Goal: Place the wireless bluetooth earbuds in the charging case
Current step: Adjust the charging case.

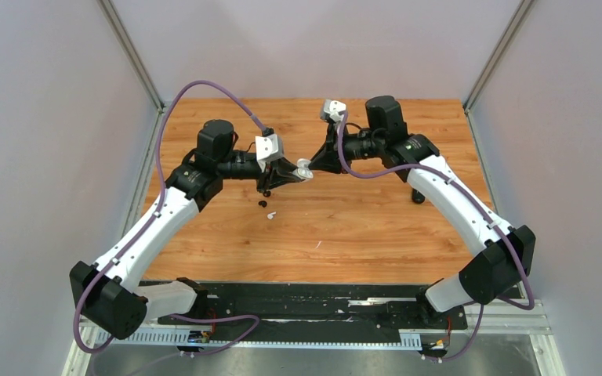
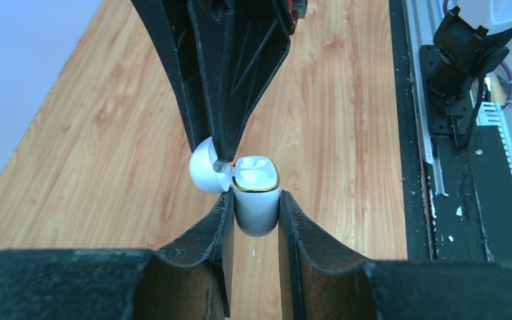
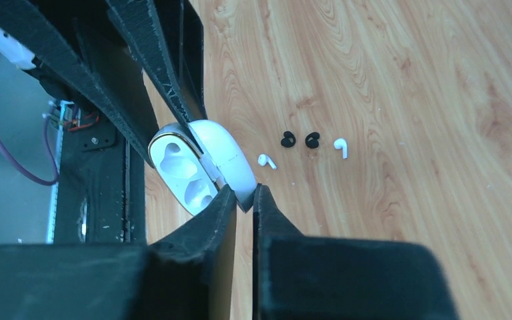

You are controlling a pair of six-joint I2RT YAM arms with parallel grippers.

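The white charging case [image 2: 257,217] hangs above the table with its lid [image 2: 205,168] swung open and two bare sockets showing. My left gripper [image 2: 256,199] is shut on the case body. My right gripper [image 3: 245,195] comes from the opposite side, shut on the edge of the lid [image 3: 230,160]. In the top view the two grippers meet at the case [image 1: 304,168] mid-table. Two white earbuds [image 3: 267,161] [image 3: 341,147] lie on the wood below, one of them visible from above [image 1: 270,213].
Two small black earbuds lie between the white ones. A black object [image 1: 418,197] stands on the table by the right arm. Metal rails and grey walls border the wooden table [image 1: 360,235].
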